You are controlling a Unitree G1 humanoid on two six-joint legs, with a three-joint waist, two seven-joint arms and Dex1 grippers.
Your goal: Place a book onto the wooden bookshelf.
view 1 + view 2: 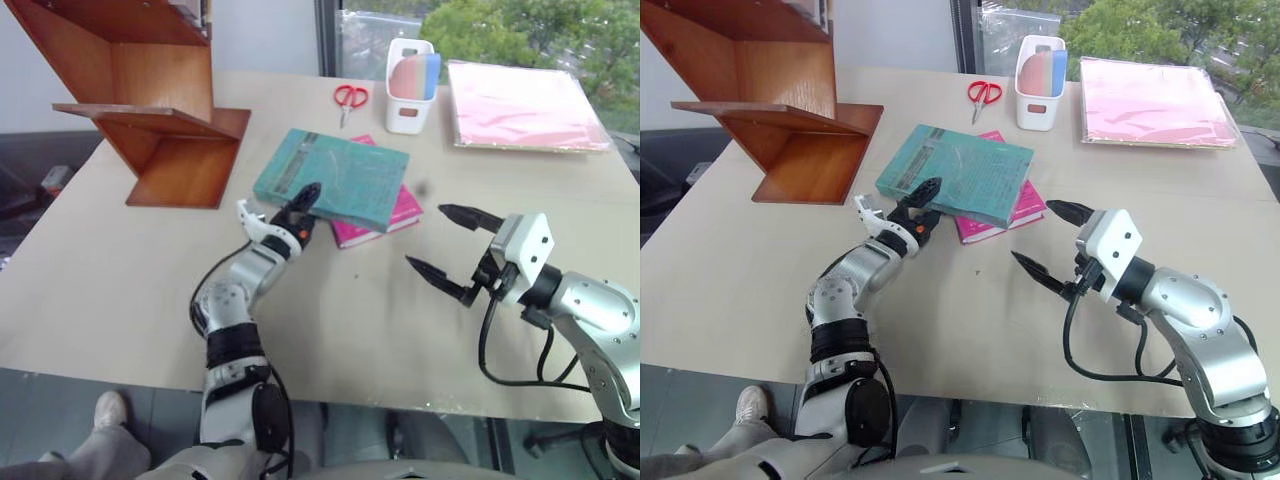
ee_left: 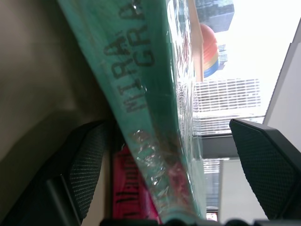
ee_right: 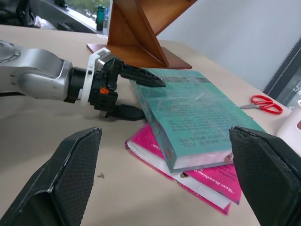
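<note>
book (image 1: 335, 178): teal one, lying on top of the pink book (image 1: 385, 220) mid-table, corner hanging over its edge
left gripper (image 3: 134, 94): spread wide, one finger over and one under the book's near corner
right gripper (image 1: 450, 245): wide open over bare table, holding nothing
wooden bookshelf (image 1: 150, 110): far left, open table (image 1: 100, 280) between

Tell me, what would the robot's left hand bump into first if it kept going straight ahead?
Most likely the teal book. The left hand is open, its fingers already straddling the book's near corner, so the book's edge comes first.

the teal book (image 2: 150, 94) spine shows partial letters "mira" and "gra".
</note>
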